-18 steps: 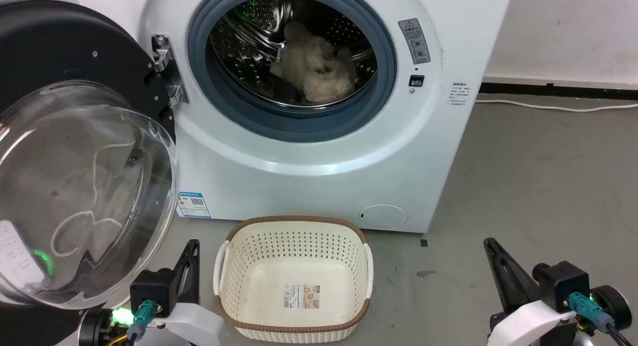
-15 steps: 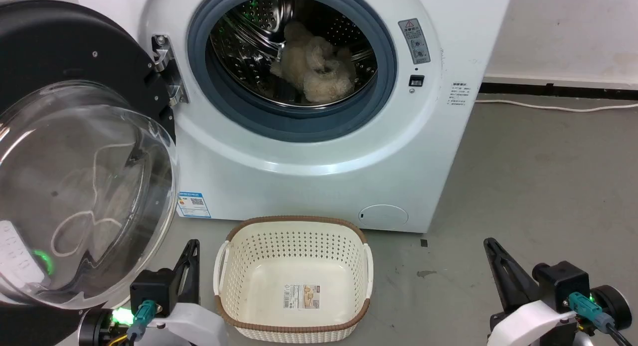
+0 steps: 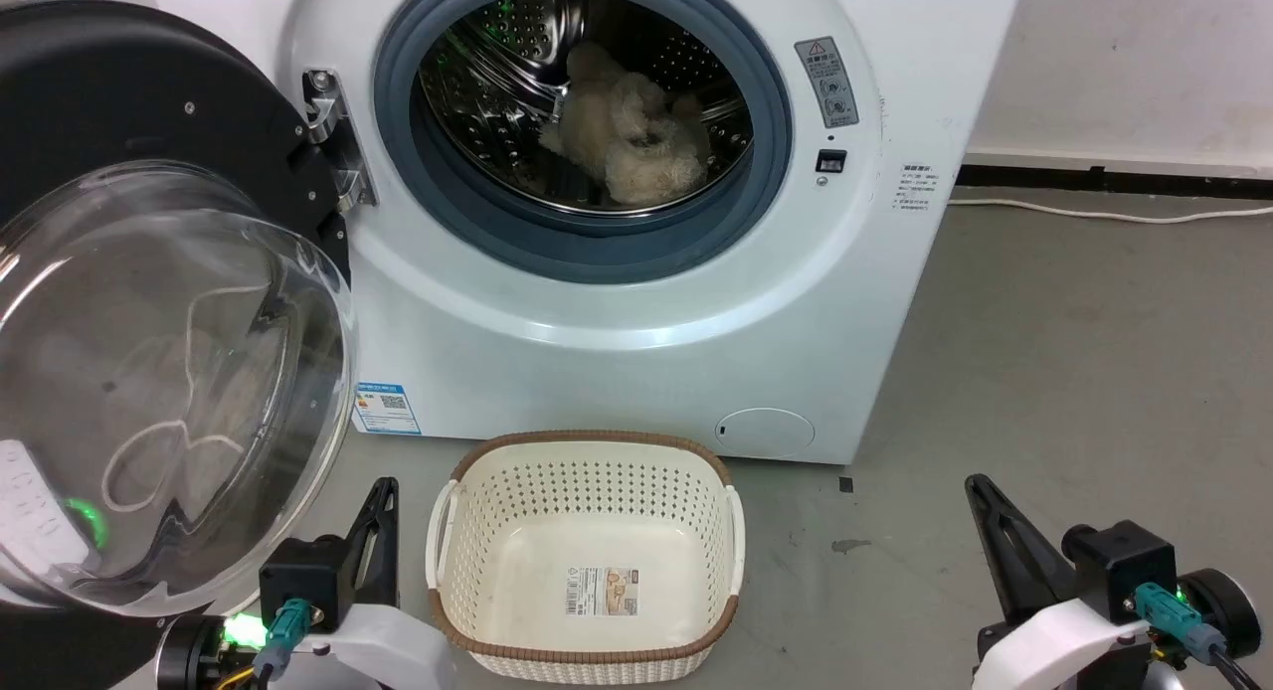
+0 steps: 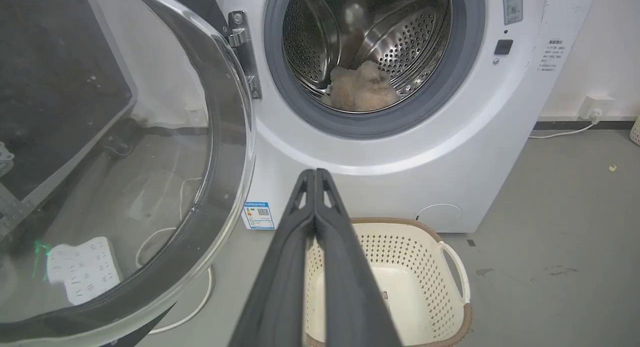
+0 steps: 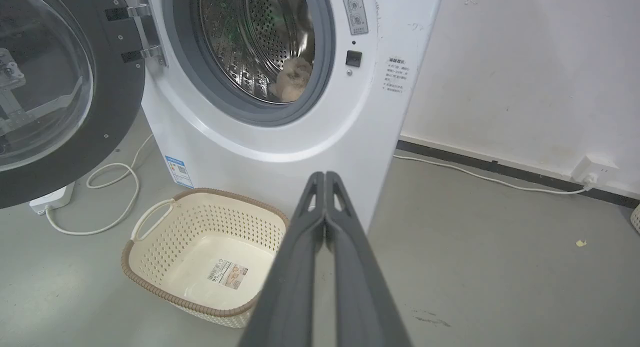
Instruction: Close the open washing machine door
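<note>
The washing machine door (image 3: 169, 352) is standing wide open, hanging off its hinge (image 3: 328, 138) at the left side of the washing machine (image 3: 617, 312), glass bowl bulging toward the robot. Nothing is touching it. The left gripper (image 3: 385, 485) is waiting low in front of the washing machine, near the door's lower rim, fingers pressed together and empty. The right gripper (image 3: 977, 483) is sitting low off the washing machine's opposite corner, fingers likewise together.

Here's where it's getting risky. Pushing on that slick curved glass is inviting a slip, so the black rim is looking like the safer contact. Pushing close to the hinge is giving little leverage, and the latch may end up not catching. The fluffy cloth (image 3: 627, 138) is lying deep inside the washing machine's drum, so pinching is looking unlikely. The basket (image 3: 597, 437) is sitting on the floor right in front of the washing machine, and a low sweeping arm is risking a clip on it.
</note>
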You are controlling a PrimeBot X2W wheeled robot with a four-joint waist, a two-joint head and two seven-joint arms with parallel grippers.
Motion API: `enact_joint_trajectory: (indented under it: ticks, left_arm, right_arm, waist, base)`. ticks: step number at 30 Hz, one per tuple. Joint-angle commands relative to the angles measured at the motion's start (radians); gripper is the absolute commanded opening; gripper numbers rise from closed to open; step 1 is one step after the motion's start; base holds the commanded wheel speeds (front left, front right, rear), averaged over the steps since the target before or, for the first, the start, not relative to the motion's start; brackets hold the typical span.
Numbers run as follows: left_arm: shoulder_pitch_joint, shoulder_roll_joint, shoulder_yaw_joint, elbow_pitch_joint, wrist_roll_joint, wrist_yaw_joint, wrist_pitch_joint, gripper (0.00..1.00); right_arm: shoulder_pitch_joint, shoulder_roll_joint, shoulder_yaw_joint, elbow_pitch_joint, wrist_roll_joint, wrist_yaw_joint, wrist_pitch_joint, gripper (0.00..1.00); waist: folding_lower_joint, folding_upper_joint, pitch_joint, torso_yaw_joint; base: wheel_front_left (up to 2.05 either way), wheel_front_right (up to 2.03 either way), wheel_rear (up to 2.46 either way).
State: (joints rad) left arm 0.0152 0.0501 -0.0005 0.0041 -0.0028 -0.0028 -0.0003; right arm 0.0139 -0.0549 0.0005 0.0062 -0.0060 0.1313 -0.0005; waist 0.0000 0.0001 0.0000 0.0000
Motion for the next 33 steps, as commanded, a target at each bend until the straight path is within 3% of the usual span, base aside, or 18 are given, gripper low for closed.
enact_joint_trajectory:
  ticks: [1, 6, 7, 23, 33]
  left_arm:
    - [-0.015, 0.000, 0.000, -0.004, 0.003, 0.003, 0.000, 0.00]
    - [-0.015, 0.000, 0.000, -0.004, 0.003, 0.003, 0.000, 0.00]
    - [0.000, 0.000, -0.001, 0.000, 0.000, 0.000, 0.000, 1.00]
    - [-0.006, 0.005, -0.013, 0.007, 0.002, -0.003, -0.027, 1.00]
    - [-0.005, 0.014, -0.028, 0.013, 0.001, -0.006, -0.052, 1.00]
  right_arm:
    - [-0.014, 0.005, 0.000, -0.006, 0.006, -0.001, 0.000, 0.00]
    - [-0.014, 0.005, 0.000, -0.006, 0.006, -0.001, 0.000, 0.00]
    - [0.000, 0.000, 0.000, 0.000, 0.000, 0.000, 0.000, 1.00]
    - [0.006, 0.000, -0.014, 0.006, 0.014, 0.000, -0.027, 1.00]
    - [0.018, -0.004, 0.003, 0.011, 0.020, 0.000, -0.052, 1.00]
  waist:
    - [0.0000, -0.0001, 0.000, 0.000]
    - [0.0000, -0.0001, 0.000, 0.000]
    - [0.0000, -0.0001, 0.000, 0.000]
    - [0.0000, -0.0001, 0.000, 0.007]
    - [0.0000, -0.0001, -0.011, 0.065]
  base:
    - [0.00, 0.00, 0.00]
    - [0.00, 0.00, 0.00]
    - [0.00, 0.00, 0.00]
    - [0.00, 0.00, 0.00]
    - [0.00, 0.00, 0.00]
